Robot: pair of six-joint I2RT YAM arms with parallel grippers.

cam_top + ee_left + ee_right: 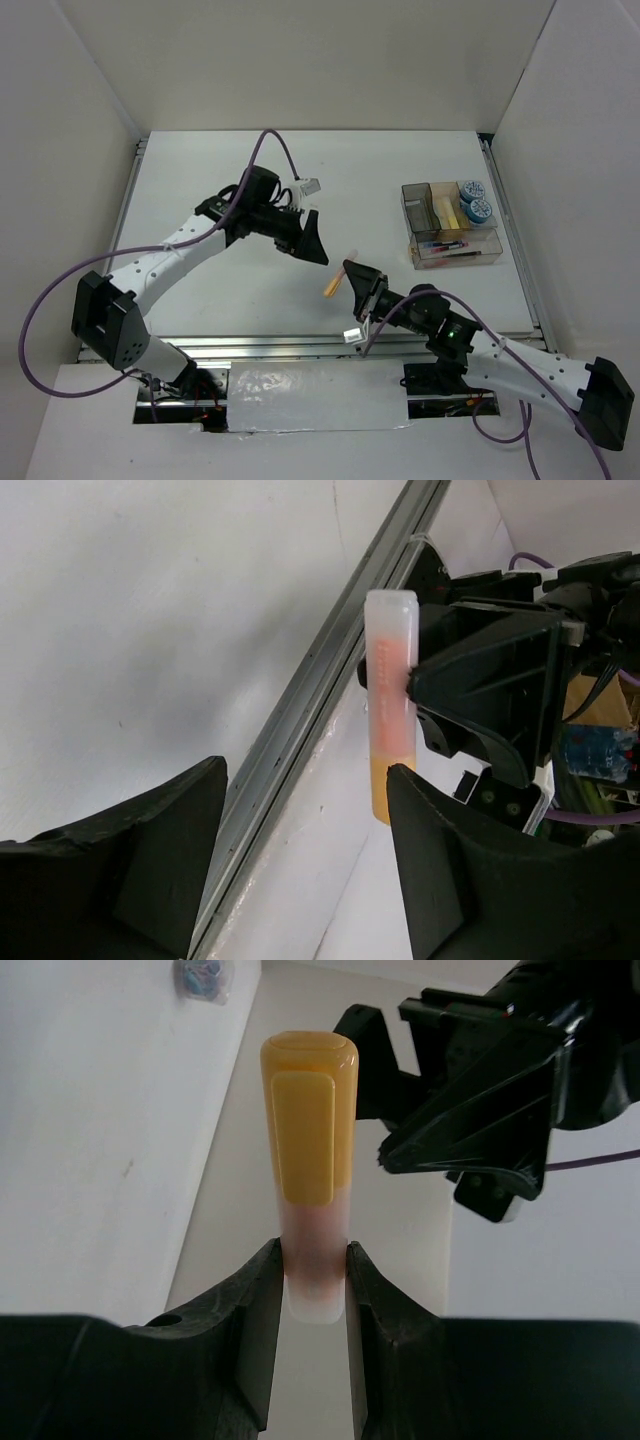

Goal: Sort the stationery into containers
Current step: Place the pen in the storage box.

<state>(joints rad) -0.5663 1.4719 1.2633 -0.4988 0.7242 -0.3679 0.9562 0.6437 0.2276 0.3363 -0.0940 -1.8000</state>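
Bright, even light; soft shadows.

Top cam: high, behind arm bases, looks down on whole counter (250, 190). L wrist cam: close behind left pincer (305, 780), faces right pincer (425, 685). R wrist cam: close behind right pincer, faces back at left one. All 3 views share highlighter (305, 1140) and both pincers.

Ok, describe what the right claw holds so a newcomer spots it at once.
Look above the white table, about midway between its left and right sides. There the right claw is shut on a stubby highlighter facing the open left claw. It is the only stationery outside the clear compartment box, with an orange-yellow end.
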